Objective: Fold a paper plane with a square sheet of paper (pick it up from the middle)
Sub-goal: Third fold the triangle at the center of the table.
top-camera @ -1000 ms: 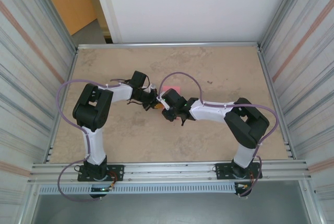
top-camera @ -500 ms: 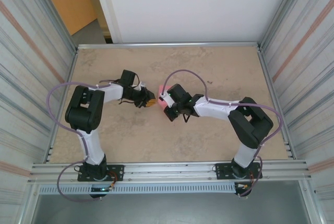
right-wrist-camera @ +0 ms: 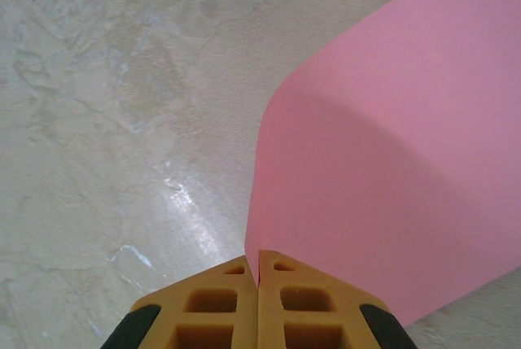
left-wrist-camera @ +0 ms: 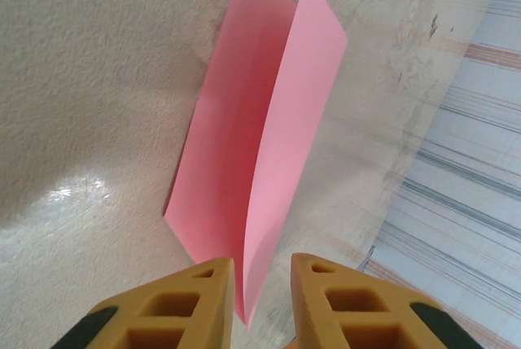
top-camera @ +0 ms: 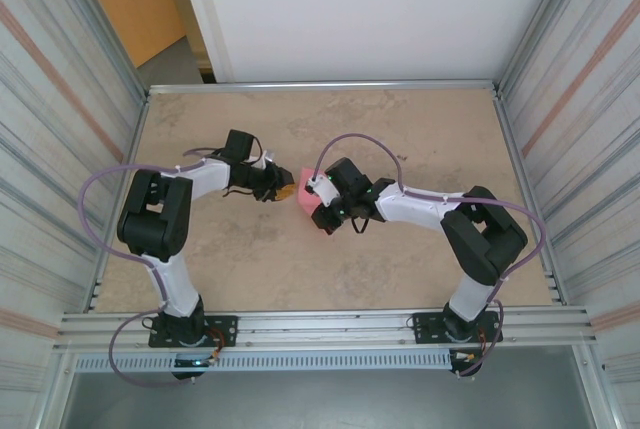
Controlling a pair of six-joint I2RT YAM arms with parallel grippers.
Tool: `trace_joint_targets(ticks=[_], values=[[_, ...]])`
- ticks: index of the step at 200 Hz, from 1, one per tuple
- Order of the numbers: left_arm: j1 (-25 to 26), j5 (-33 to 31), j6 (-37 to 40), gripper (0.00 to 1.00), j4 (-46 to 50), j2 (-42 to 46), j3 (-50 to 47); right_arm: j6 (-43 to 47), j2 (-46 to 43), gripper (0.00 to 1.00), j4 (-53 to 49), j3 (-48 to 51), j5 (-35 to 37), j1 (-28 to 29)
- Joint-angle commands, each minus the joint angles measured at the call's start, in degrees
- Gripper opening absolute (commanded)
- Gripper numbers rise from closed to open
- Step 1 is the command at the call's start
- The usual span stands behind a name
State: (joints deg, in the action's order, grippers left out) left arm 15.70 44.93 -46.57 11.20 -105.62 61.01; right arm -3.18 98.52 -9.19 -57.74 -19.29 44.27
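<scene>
- The right gripper (right-wrist-camera: 259, 258) has its yellow fingers (right-wrist-camera: 220, 304) pressed together, pinching a corner of the pink sheet of paper (right-wrist-camera: 391, 162).
- From that pinch the sheet spreads up and to the right in the right wrist view. It bends in a soft curve over the mottled beige table (right-wrist-camera: 106, 80).
- The left gripper (left-wrist-camera: 262, 264) meets the paper from the opposite side. Its two tips stand a little apart, and the sheet lies just beyond them. Neither tip can be seen pressing on it.
- From the left wrist, the sheet is creased lengthwise into a shallow V, with two long panels meeting along a centre fold. Its far end points toward the top of the view.
- From above, the paper sits near the middle of the table, between the two grippers and partly tucked under the right arm (top-camera: 420, 211) at its wrist. The left gripper's yellow tips are just beside the paper's left edge.
</scene>
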Motion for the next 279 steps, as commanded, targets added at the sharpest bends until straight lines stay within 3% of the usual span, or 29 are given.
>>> trace_joint_targets(ticks=[1,126,204,279], values=[[0.07,-0.05,0.63,0.25,-1.02,2.63,1.69,-1.30,0.51,0.06,-1.62,0.06,-4.27,-0.04],[4.55,-2.45,3.34,0.17,4.42,-9.87,11.38,-3.49,3.68,0.07,-1.43,-0.71,-6.96,-0.61],[4.97,-5.49,7.30,0.14,10.59,-13.07,12.46,-7.09,5.44,0.07,-1.42,-1.64,-7.09,-3.05],[5.04,-6.91,10.19,0.11,14.24,-14.08,13.87,-9.21,6.04,0.08,-2.32,-3.14,-2.74,-4.66]])
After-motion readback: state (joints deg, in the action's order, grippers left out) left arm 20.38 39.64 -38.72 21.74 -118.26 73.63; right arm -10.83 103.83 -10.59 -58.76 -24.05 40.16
